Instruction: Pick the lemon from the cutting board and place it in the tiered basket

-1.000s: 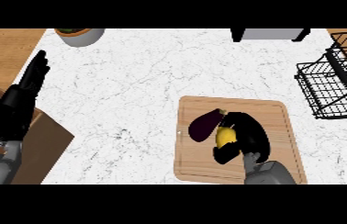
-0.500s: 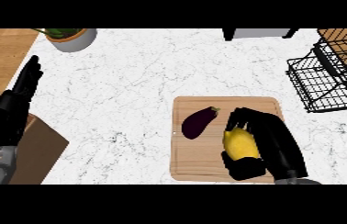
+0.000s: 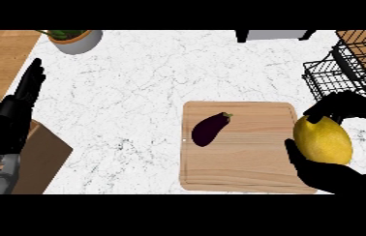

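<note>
The yellow lemon (image 3: 323, 139) is lifted at the right edge of the wooden cutting board (image 3: 243, 162), with my right hand (image 3: 325, 174) shut on it, thumb below and fingers curled over its top. A dark purple eggplant (image 3: 209, 128) lies on the board's left part. The black wire tiered basket (image 3: 336, 75) stands at the right edge, just beyond the lemon. My left hand (image 3: 25, 92) rests open at the left edge, fingers up.
A potted plant in a grey pot (image 3: 75, 39) stands at the top left. A brown wooden block (image 3: 39, 157) sits at the lower left, near my left forearm. A dark-legged grey object (image 3: 275, 35) is at the top edge.
My right hand has lifted the lemon off the board and carried it to the right, towards the basket. The eggplant stays on the board. The left hand remains still.
</note>
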Action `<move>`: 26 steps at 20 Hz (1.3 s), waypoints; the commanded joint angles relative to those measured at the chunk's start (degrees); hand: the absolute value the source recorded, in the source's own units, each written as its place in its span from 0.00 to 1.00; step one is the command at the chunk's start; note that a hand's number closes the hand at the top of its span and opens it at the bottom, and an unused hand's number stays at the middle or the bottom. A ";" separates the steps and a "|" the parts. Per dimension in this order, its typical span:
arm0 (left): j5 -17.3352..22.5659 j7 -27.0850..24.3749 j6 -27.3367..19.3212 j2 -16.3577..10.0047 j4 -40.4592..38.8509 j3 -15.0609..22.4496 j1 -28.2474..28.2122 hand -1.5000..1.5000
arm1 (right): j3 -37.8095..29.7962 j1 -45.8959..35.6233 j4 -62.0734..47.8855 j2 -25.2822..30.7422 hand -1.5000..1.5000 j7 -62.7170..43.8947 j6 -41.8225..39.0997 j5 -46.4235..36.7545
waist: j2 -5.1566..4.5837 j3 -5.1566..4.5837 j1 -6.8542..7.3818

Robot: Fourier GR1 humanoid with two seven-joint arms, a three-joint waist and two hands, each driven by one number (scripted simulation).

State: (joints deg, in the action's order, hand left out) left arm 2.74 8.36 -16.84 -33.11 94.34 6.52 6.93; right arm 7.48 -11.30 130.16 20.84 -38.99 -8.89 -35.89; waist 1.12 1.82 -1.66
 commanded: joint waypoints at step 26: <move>0.05 -2.16 1.10 5.59 -4.85 1.90 -0.57 0.50 | -22.73 -12.29 -36.47 28.14 1.00 24.70 -3.67 -3.92 | -1.78 -1.81 2.83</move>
State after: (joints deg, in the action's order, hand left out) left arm 1.98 7.67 -14.96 -31.72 93.47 7.07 10.16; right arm -14.72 -24.03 99.71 46.91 -18.90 -15.36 -36.30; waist 0.13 1.64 1.30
